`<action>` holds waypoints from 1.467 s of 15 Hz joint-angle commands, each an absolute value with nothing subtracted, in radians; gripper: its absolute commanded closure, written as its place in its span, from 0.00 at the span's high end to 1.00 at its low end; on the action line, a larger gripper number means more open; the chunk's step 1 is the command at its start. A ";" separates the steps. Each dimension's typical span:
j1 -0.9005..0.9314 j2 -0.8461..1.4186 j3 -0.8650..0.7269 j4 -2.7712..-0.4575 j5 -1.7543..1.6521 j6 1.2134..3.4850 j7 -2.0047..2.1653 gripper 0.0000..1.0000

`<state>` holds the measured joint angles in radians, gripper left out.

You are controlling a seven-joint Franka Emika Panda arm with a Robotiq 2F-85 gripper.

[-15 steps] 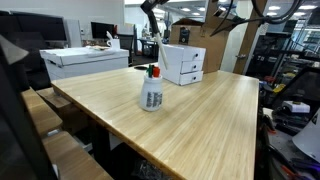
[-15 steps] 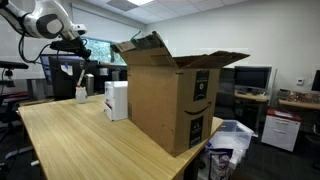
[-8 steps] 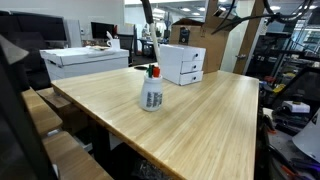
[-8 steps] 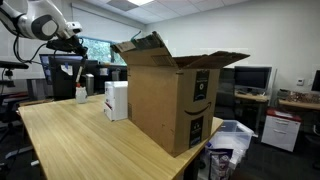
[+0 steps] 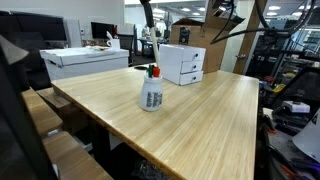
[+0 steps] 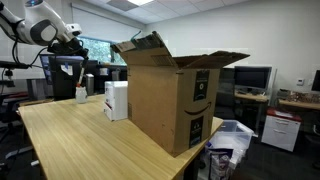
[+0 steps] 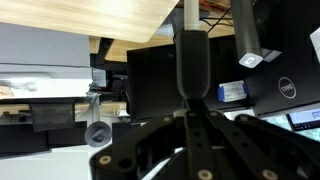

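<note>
the wooden surface [image 5: 200, 120] and the big open cardboard box [image 6: 170, 100] sit just as they did a second ago, and so does the white drawer box [image 5: 183, 63]. only the arm has moved. its upper links have swung a little, while the claw [image 6: 73, 50] still hangs high over the far end of the surface. in the wrist view the claw [image 7: 190, 40] looks narrow, fingers drawn together with a long white stick between them. the white jar of markers [image 5: 152, 92] stands upright on the surface in front of the drawer box, unmoved and well below the claw, so no contact has been made.
</note>
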<state>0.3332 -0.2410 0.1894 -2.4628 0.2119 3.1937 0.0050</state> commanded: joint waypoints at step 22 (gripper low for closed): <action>0.322 -0.153 0.233 -2.527 0.183 3.362 0.083 0.02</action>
